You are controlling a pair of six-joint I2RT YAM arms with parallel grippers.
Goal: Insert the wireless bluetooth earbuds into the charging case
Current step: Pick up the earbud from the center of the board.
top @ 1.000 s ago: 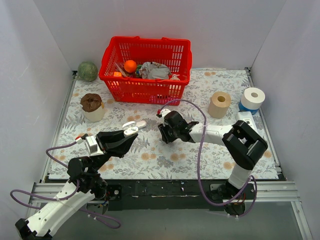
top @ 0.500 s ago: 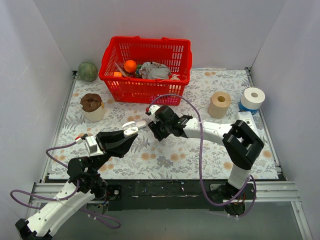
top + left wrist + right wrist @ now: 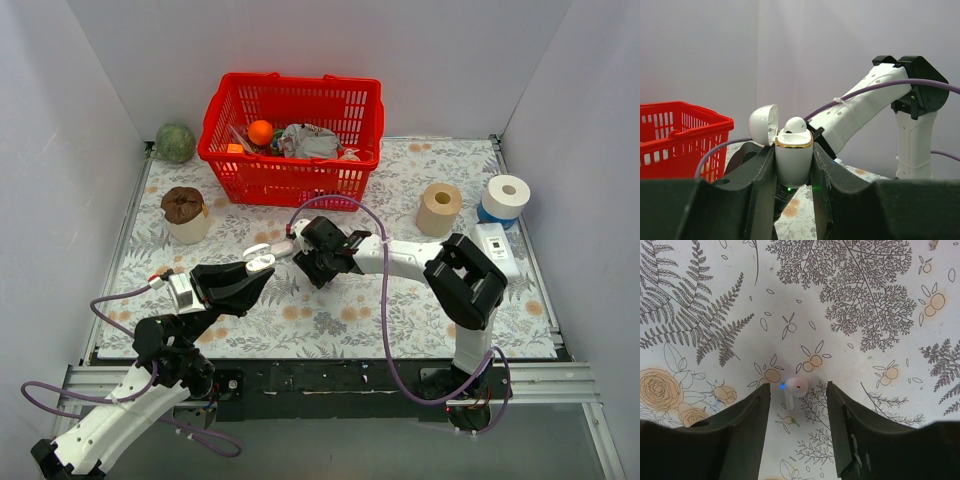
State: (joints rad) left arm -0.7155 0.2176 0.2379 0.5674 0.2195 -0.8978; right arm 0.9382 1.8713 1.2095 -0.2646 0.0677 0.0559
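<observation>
My left gripper (image 3: 793, 161) is shut on the white charging case (image 3: 793, 167) and holds it upright above the mat. The case's lid (image 3: 763, 124) is swung open to the left, and one white earbud (image 3: 795, 125) sits in the case's top. In the top view this gripper (image 3: 258, 272) and the case (image 3: 262, 263) are left of centre. My right gripper (image 3: 798, 396) is open and points down at the floral mat. A second earbud (image 3: 796, 386) lies between its fingers, touching neither. In the top view the right gripper (image 3: 300, 258) is just right of the case.
A red basket (image 3: 290, 150) full of items stands at the back. A green ball (image 3: 175, 142) and a cup with a brown top (image 3: 184, 215) are at the left. A tan roll (image 3: 439, 208), a white roll (image 3: 505, 196) and a white box (image 3: 493, 245) are at the right.
My right gripper has moved only slightly left, still just beside the held case. The left arm and the case have not moved.
</observation>
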